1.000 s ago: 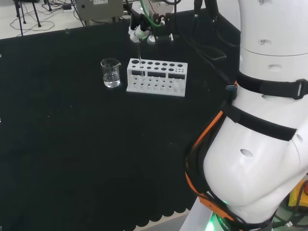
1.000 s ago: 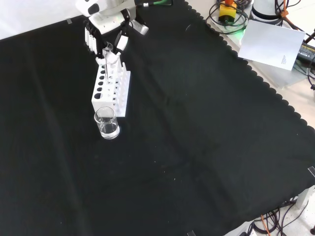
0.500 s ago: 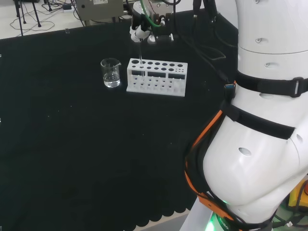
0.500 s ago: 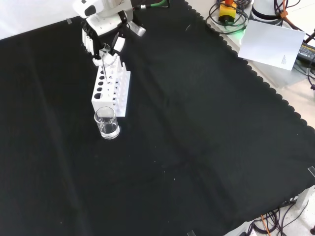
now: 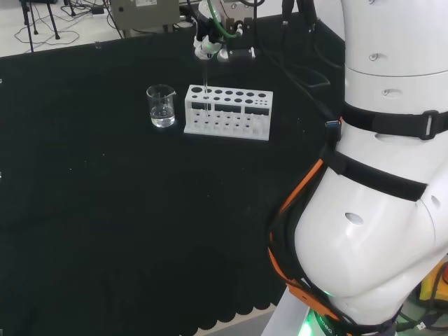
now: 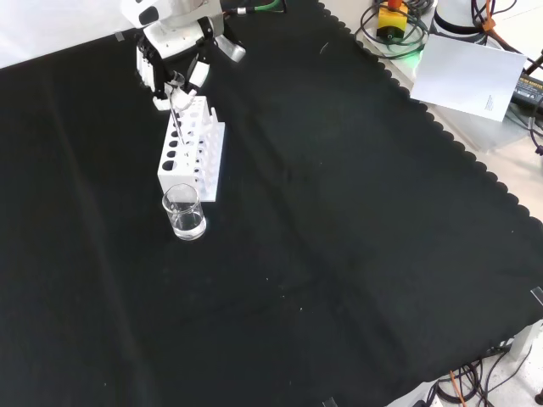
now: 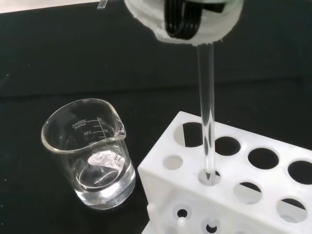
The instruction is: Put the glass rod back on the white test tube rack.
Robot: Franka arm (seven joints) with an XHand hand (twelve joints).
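Hand: the hand (image 6: pixel 174 52) is above the far end of the rack in the front view. Whether its fingers grasp the rod or have let it go, I cannot tell.
Glass rod: the glass rod (image 7: pixel 206 117) stands nearly upright. Its lower end is inside a small hole in the top plate of the white test tube rack (image 5: pixel 228 112), near the end of the rack that is next to the beaker; its upper end goes up under the hand.
Handling: I judge the rod light, stiff, smooth and slippery, and easy to break if it is bent against the hole edge. The best place to hold is the upper part, with the rod kept straight along the hole.
Beaker: the beaker (image 7: pixel 91 152) stands just beside the rack, apart from it, with a little clear liquid at the bottom.
Wrist view: it shows plainly which hole takes the rod, and the liquid in the beaker.
Head and front views: there the rod (image 6: pixel 175 114) is a thin line, but they show the whole rack, the beaker (image 6: pixel 184 212) and the black cloth (image 6: pixel 339 254) around them.
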